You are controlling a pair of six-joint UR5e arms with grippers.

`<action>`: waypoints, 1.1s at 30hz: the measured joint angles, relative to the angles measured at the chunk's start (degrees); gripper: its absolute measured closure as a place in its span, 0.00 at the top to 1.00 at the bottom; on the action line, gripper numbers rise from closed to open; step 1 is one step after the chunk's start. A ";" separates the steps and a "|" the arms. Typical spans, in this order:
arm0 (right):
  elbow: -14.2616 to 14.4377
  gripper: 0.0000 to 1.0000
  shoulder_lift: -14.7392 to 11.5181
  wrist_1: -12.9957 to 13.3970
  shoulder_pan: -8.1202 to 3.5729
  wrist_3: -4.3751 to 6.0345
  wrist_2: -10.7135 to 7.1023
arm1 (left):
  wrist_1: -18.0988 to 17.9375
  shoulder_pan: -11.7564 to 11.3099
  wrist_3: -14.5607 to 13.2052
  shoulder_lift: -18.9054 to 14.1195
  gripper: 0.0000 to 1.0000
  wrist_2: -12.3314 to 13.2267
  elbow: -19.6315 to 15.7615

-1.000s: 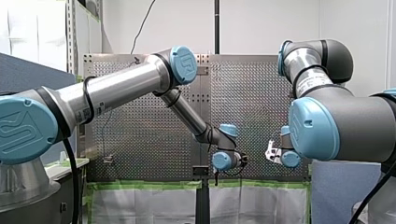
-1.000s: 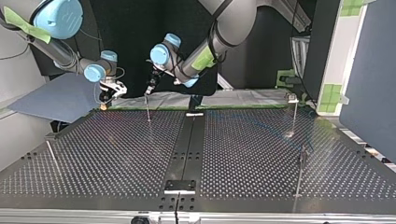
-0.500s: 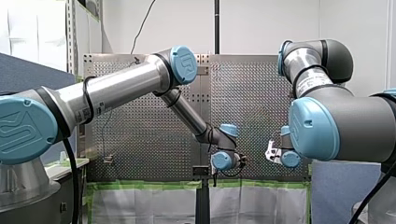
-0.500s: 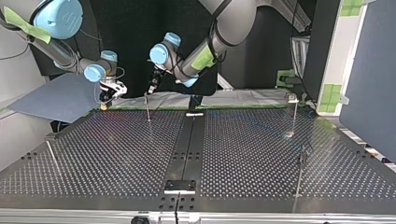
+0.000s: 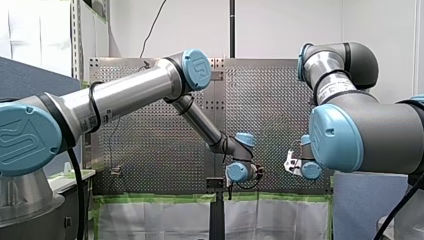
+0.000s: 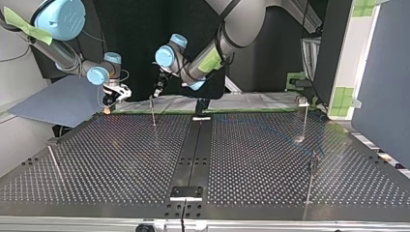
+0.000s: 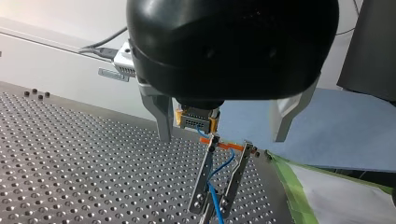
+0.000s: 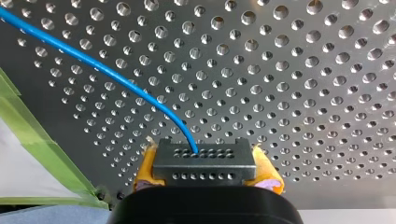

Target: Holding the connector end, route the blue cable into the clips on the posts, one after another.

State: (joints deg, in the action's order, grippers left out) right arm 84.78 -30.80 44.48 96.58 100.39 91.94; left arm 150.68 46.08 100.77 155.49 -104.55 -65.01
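My right pincer (image 8: 205, 173) is clamped on the black connector (image 8: 204, 158), yellow pads (image 8: 269, 173) either side; the blue cable (image 8: 107, 71) runs from it across the perforated counter (image 8: 317, 93). In the top view it sits at nine o'clock from my left pincer (image 7: 222, 138), whose metal fingers (image 7: 161, 116) stand apart, a post (image 7: 201, 179) just ahead, cable close beside it

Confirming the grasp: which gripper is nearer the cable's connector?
Right: my right gripper holds the connector; my left gripper hangs open, apart from it, over a clip post.
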 joint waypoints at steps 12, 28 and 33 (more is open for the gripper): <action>-0.01 0.00 0.00 0.01 -0.02 -0.13 0.01 | 1.65 0.24 -0.89 -0.04 1.00 0.12 0.00; 0.00 0.00 0.04 0.01 -0.07 -0.13 0.00 | 8.18 6.03 -6.67 -5.00 1.00 -2.15 -1.59; 0.00 0.00 0.06 0.06 -0.12 -0.11 0.02 | 6.02 5.64 -6.45 -8.00 1.00 -2.70 -4.37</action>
State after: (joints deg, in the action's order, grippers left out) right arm 84.78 -30.74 44.54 96.46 100.27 91.96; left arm 156.70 51.72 94.32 147.49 -107.25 -69.39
